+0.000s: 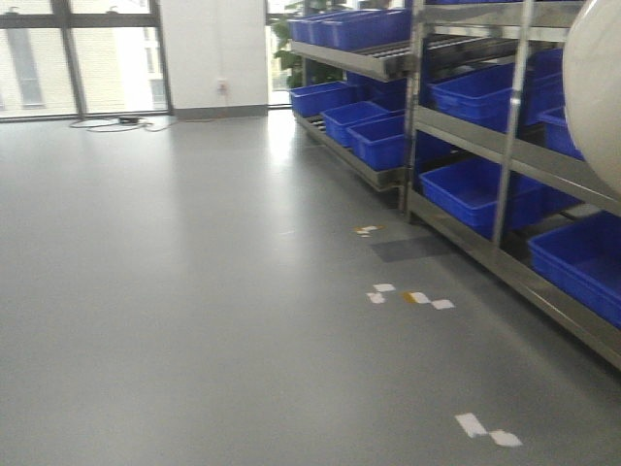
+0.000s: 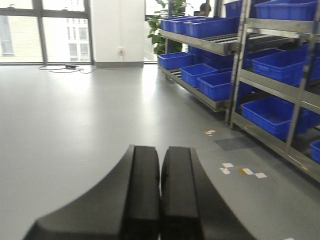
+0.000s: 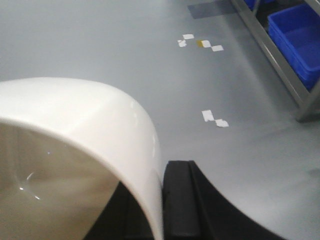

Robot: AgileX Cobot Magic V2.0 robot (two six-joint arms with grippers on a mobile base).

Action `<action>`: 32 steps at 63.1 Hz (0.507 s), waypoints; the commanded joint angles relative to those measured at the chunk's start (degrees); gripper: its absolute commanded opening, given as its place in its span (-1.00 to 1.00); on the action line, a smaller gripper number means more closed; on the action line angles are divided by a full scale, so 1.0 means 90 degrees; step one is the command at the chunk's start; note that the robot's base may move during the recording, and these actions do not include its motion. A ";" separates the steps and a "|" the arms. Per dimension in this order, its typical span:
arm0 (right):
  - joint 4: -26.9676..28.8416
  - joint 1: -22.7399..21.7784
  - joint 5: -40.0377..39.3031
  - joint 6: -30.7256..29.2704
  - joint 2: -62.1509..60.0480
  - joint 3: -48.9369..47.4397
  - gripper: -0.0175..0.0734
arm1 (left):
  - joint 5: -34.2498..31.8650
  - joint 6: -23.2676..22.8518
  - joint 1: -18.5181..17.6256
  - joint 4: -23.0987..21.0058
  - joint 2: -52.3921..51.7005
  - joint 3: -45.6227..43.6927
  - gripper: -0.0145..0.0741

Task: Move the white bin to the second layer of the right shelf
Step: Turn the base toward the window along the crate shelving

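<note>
Gripping the smooth cream-white plastic bin (image 3: 75, 150) by its wall, the right gripper (image 3: 161, 210) has its black fingers clenched either side; only the right wrist view shows this. The front view catches just the bin's rounded side at the top right edge, near the steel rack (image 1: 505, 155) of blue crates (image 1: 475, 189). The left gripper (image 2: 160, 195) is closed, empty.

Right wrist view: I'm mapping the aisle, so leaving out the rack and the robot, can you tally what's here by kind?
white bin: 1
tape-mark clusters: 2
grey floor patch: 1
Total: 4
</note>
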 commanded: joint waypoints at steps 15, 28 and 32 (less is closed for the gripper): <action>-0.0037 -0.0049 -0.0595 0.0014 0.0037 -0.0185 -0.51 | -0.0522 -0.0047 -0.0036 -0.0007 -0.0020 0.0234 -0.48; -0.0037 -0.0049 -0.0595 0.0014 0.0037 -0.0185 -0.51 | -0.0522 -0.0047 -0.0036 -0.0007 -0.0020 0.0234 -0.48; -0.0037 -0.0049 -0.0595 0.0014 0.0037 -0.0185 -0.51 | -0.0522 -0.0047 -0.0036 -0.0007 -0.0020 0.0234 -0.48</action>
